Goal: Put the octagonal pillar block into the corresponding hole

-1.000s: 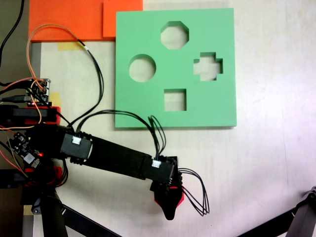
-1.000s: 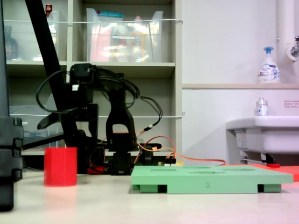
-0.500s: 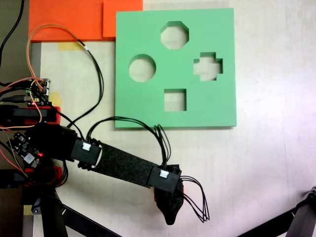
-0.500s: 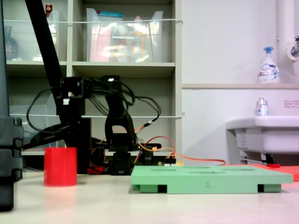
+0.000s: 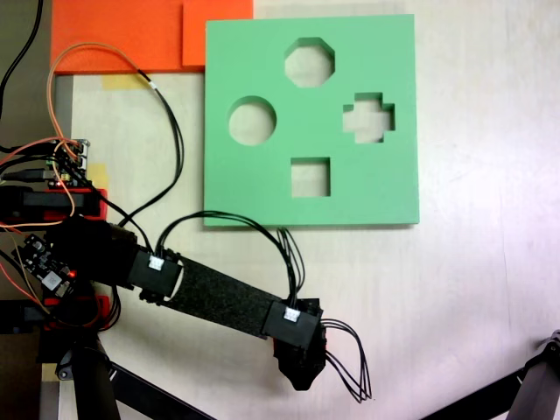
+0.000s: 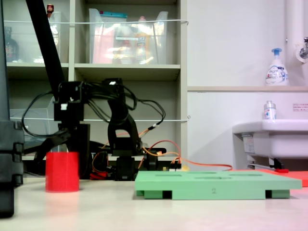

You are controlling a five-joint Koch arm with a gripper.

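The task is at its early part. The red block stands upright on the worktop, well apart from the green board, on the second exterior view's left. It is not lifted yet. The eight-sided hole in the board is empty, and the round, square and cross holes are empty too. So nothing is placed; the grasp, the carrying and the putting in are all left, as far as I can judge.

In the first exterior view the block is almost fully hidden under the arm; only a thin red edge shows beside the tool. This place is below the board's near edge, a clear way from it, and the eight-sided hole is at the far side of the board, so the block must travel across most of the board.

About the tool: in the second exterior view it hangs directly above the block, with its lower end at the block's top or just over it. One dark finger slants down to the block's left upper corner. I cannot tell if the jaws are spread or closed, and I cannot tell if they already touch the block, because the dark parts merge with the background. It seems that it carries nothing.

Behind the board lies an orange sheet, touching the board's far left corner.
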